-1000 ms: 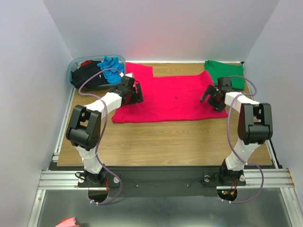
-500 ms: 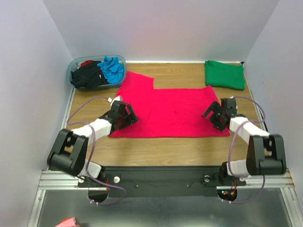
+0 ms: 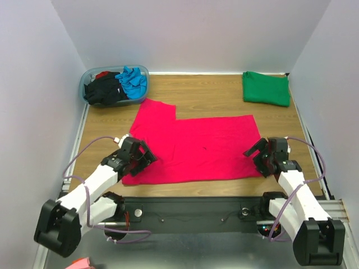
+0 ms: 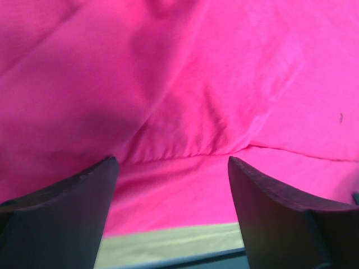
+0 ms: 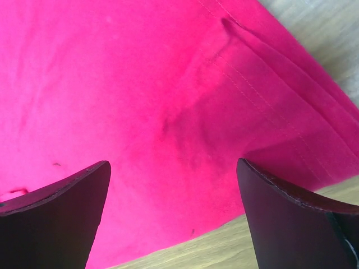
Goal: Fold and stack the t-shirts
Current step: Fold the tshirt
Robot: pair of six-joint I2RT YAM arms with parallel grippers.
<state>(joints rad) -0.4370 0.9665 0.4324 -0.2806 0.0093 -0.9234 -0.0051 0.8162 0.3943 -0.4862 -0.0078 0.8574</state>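
Note:
A magenta-red t-shirt [image 3: 196,145] lies spread flat on the wooden table [image 3: 213,95], with one sleeve pointing to the back left. My left gripper [image 3: 147,156] is over its near left corner, open, and the cloth [image 4: 185,84] lies under and between the fingers [image 4: 67,207]. My right gripper [image 3: 256,159] is over the near right corner, also open above the hem [image 5: 168,112]. A folded green t-shirt [image 3: 266,88] rests at the back right. Black [image 3: 104,91] and turquoise-blue [image 3: 133,81] t-shirts sit crumpled in the tub.
The translucent bluish tub [image 3: 90,75] stands at the back left corner. Grey walls close in the table on the left, right and back. Bare wood shows between the magenta shirt and the green one, and along the near edge [image 5: 291,224].
Both arms have drawn back toward the near edge, and the magenta-red shirt has slid nearer with them. The left jaws have widened a little.

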